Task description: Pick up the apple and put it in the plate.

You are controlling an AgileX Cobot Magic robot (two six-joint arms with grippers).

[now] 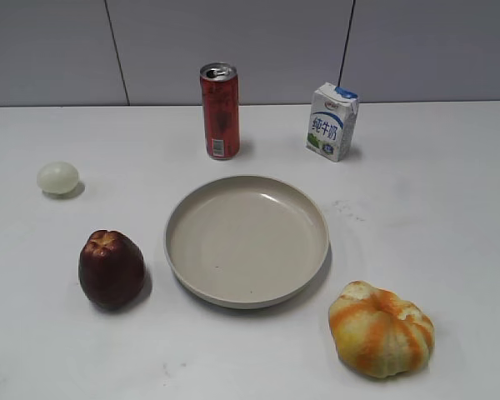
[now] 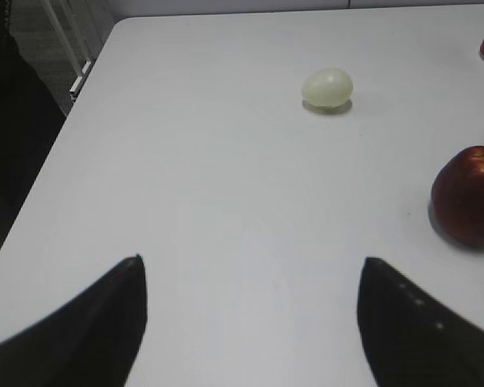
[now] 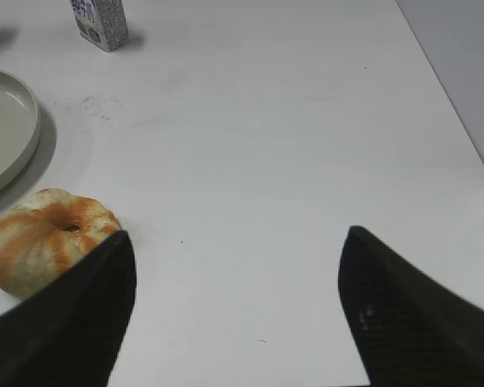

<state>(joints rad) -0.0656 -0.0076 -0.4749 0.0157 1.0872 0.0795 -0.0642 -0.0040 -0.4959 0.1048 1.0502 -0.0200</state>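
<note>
Apple (image 1: 111, 269): upright on table (image 1: 450, 217), just left of plate (image 1: 247, 241), untouched. Plate bare. Left gripper (image 2: 250, 322): jaws spread, holding nothing, apple off to its right. Right gripper (image 3: 238, 314): spread, idle. Step: approach not begun. Next: left gripper swings right, straddles apple.

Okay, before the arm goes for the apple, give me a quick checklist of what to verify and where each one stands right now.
1. Apple free to grasp, upright on the table, nothing touching it: ok.
2. Plate empty and ready to receive: ok.
3. Left tool open, holding nothing: ok.
4. Left tool lined up on the apple: not ok; in the left wrist view the apple sits far off to the right edge.
5. Right tool open and clear of the plate: ok; it hangs near the striped fruit.
6. Path from apple to plate free of the egg-like ball, can and milk carton: ok.
</note>
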